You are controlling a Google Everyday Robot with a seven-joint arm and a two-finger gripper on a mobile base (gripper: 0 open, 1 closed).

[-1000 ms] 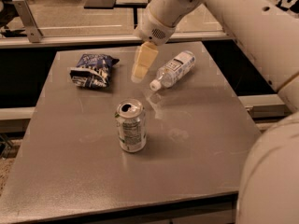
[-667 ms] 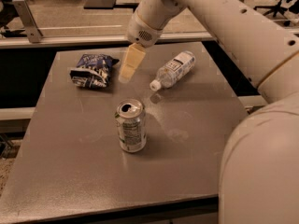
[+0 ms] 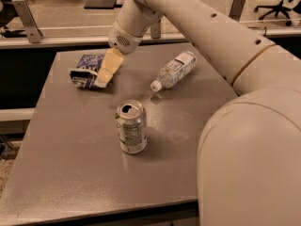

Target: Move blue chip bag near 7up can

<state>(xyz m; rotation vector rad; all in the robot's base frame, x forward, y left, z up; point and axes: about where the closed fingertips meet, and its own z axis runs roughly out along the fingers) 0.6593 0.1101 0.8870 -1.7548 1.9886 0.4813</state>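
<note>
The blue chip bag (image 3: 86, 71) lies crumpled at the back left of the grey table (image 3: 70, 173). The 7up can (image 3: 131, 126) stands upright near the table's middle, well in front of the bag. My gripper (image 3: 104, 77) reaches down from the white arm; its cream-coloured fingers (image 3: 108, 67) sit over the bag's right end and hide part of it.
A clear plastic bottle (image 3: 175, 70) with a white cap lies on its side at the back right of the table. My white arm fills the right side of the view. A rail (image 3: 56, 29) and office chairs stand behind the table.
My gripper has moved left from beside the bottle to over the chip bag's right end. The bag, can and bottle have not moved.
</note>
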